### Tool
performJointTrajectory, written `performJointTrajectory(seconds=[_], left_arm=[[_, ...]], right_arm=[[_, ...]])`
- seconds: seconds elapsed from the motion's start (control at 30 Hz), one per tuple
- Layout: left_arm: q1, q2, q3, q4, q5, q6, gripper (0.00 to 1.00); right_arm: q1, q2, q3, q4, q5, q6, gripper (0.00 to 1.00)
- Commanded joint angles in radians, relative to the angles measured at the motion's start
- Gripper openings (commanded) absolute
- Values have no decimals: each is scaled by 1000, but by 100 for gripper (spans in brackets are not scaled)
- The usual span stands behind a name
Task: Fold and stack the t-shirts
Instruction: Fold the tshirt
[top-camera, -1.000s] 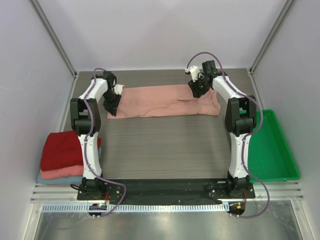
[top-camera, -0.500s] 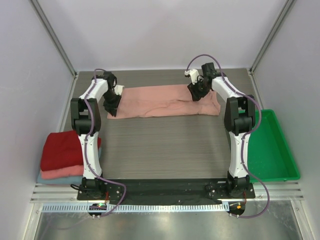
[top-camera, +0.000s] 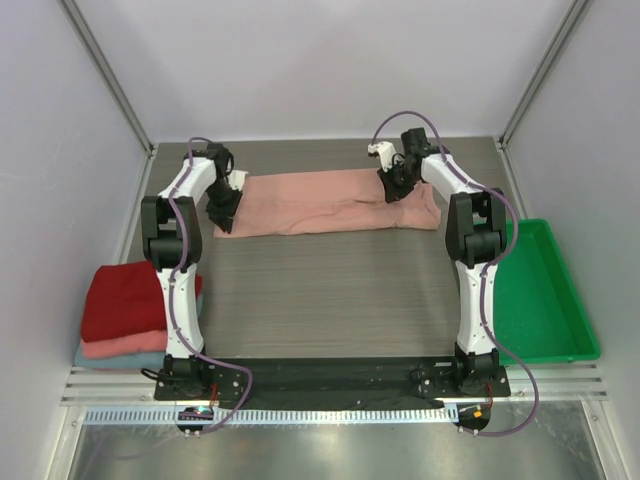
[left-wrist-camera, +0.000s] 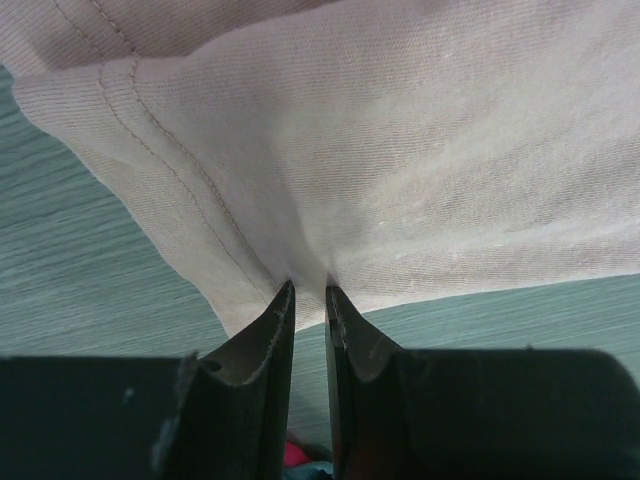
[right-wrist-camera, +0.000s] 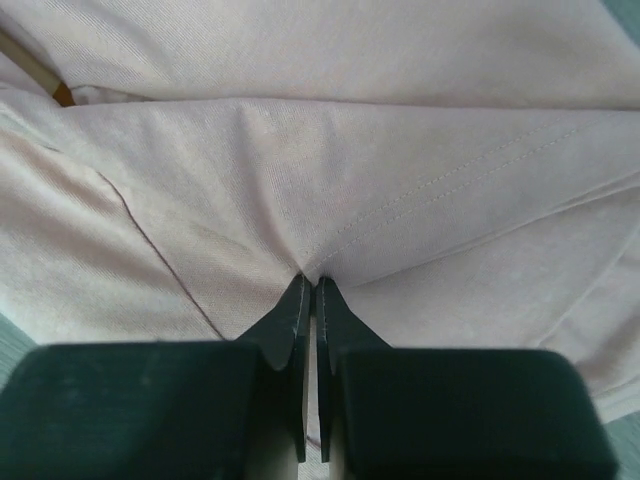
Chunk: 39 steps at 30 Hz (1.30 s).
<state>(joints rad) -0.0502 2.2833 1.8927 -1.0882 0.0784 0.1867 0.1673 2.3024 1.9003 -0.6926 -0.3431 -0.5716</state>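
Observation:
A dusty-pink t-shirt (top-camera: 320, 201) lies as a long folded strip across the far part of the table; its print is hidden. My left gripper (top-camera: 224, 212) is shut on the shirt's left hem edge (left-wrist-camera: 290, 250), fingertips pinching the cloth. My right gripper (top-camera: 391, 188) is shut on a fold of the same shirt (right-wrist-camera: 330, 200) near its right end. A folded stack sits at the near left: a dark red shirt (top-camera: 120, 298) on top, a salmon-pink one (top-camera: 110, 347) under it, and a light-blue one (top-camera: 100, 360) at the bottom.
A green plastic tray (top-camera: 575, 320) stands at the right edge of the table. White enclosure walls close in the back and sides. The grey wood-grain table (top-camera: 330, 290) shows between the shirt and the arm bases.
My right gripper has moved down and closed on the shirt's right end. The left gripper has stayed in place.

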Motion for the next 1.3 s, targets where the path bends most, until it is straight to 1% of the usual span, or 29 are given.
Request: performJointTrajectory(seconds=[0.0,0.17,0.27,0.43,0.47,0.5,0.63,0.73,0.97,1.2,1.27], left_arm=[[6,-7,-1,8,-20,7,20],[6,-10,-15,14,-20,7,20],[6,-10,-14,13,-19,5,20],[6,-21,-18,8,-29,11,20],[6,-25,-17,10,-31,11,20],[6,-30,-18,7,-32,13,19],[7,-39,-23,10,-32,14,20],[6,-36,-20,11,-37,16,20],[3,-27,-1,7,-34,13,20],[3,-44,-23,14,-40,14,20],[3,-45,-24,14,-40,14,20]], right_arm=[[3,-24,69,4,-25,-1,5],[3,-38,163,2,-27,6,5],[11,-17,239,4,-33,19,6],[50,109,426,1,-11,36,9],[55,120,437,-4,-1,35,9],[64,123,442,-10,3,24,8],[64,78,344,-15,-8,16,7],[61,62,313,-15,-8,15,7],[58,52,318,-12,3,15,7],[57,64,333,-7,7,16,7],[61,69,345,-7,3,15,9]])
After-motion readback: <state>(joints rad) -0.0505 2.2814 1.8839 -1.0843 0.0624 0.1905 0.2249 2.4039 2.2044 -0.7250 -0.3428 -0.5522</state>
